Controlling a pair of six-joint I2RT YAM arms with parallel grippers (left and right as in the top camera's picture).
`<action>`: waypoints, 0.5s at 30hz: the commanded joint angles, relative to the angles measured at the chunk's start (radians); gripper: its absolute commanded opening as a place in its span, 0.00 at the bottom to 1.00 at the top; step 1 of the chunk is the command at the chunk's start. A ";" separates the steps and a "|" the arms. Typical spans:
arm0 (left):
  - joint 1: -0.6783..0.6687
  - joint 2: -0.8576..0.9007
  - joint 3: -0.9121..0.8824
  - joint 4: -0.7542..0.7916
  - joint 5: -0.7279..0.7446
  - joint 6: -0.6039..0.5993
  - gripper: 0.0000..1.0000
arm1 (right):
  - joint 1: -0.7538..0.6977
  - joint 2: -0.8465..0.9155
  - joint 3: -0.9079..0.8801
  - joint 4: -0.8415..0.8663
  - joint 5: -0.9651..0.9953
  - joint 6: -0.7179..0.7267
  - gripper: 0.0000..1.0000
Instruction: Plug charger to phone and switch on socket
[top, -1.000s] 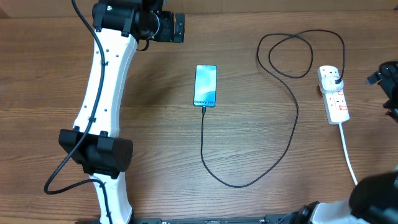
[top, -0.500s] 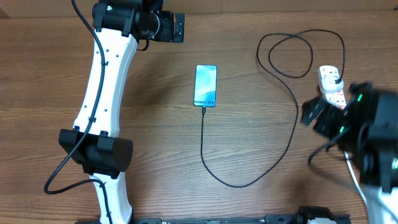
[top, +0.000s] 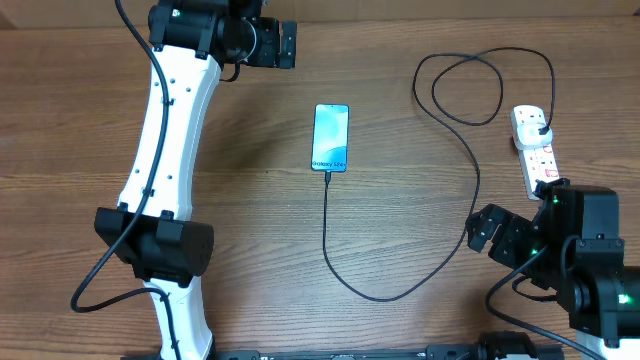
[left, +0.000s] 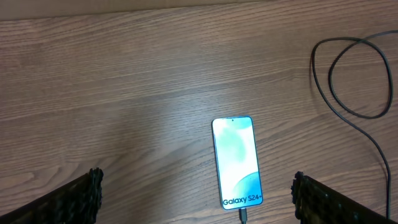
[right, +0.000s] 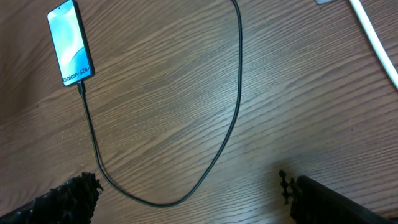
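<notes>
Brown wood desk (top: 60, 150), flat, long grain lines. Phone (top: 331, 137): thin rectangle, shiny blue-teal screen, lying flat mid desk. Charger (top: 326, 215): thin black cable, tip in phone's bottom edge, loose loops across desk, white plug sitting in socket (top: 533, 140). Socket: white plastic strip, red marks, lower end hidden behind right arm. Switch too small to tell. Left tool (left: 196, 186): rough black fingers spread wide, released. Right tool (right: 186, 183): spread wide too, fingers cut off at picture edge.

Wood table (top: 400, 60), phone (top: 331, 137), charger (top: 326, 230), socket (top: 535, 150) on top
</notes>
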 joint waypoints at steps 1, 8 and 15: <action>0.006 0.003 -0.003 0.000 -0.007 -0.003 1.00 | 0.005 -0.003 -0.005 0.001 -0.007 0.001 1.00; 0.006 0.003 -0.003 0.000 -0.007 -0.002 1.00 | 0.005 -0.005 -0.007 0.006 0.019 -0.012 1.00; 0.006 0.003 -0.003 0.000 -0.007 -0.002 1.00 | 0.006 -0.159 -0.155 0.344 -0.048 -0.227 1.00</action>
